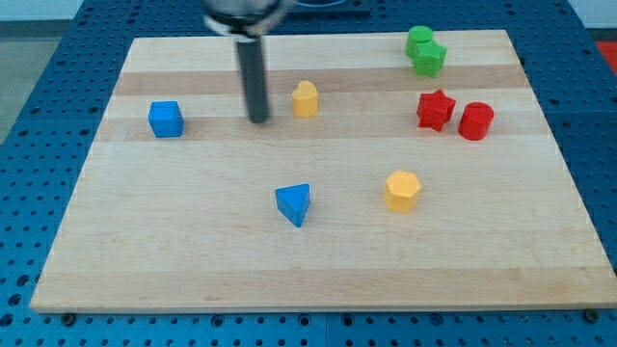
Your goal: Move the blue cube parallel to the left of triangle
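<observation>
The blue cube sits on the wooden board near the view's left edge. The blue triangle lies lower and to the right, near the board's middle. My tip touches the board at about the cube's height, well to the cube's right and above the triangle. It stands just left of a small yellow block. The tip touches no block.
A yellow hexagonal block lies right of the triangle. A red star and a red cylinder sit at the right. Two green blocks stand close together at the view's top right.
</observation>
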Motion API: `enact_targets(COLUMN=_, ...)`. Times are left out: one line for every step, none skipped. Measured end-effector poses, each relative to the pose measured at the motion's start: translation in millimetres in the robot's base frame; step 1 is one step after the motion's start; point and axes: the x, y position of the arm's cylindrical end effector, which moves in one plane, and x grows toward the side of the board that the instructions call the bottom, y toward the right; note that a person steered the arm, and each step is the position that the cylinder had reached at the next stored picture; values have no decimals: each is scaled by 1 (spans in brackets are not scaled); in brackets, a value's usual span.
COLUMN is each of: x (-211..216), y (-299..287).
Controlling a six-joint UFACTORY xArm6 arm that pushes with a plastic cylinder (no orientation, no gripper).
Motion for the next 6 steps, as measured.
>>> enact_targets(x=-2, y=-80)
enact_targets(x=-6, y=-96)
enact_targets(x=-24, y=-103)
enact_targets(x=-8, y=-128)
enact_targets(x=46, y=-128)
enact_targets(x=75, y=-124)
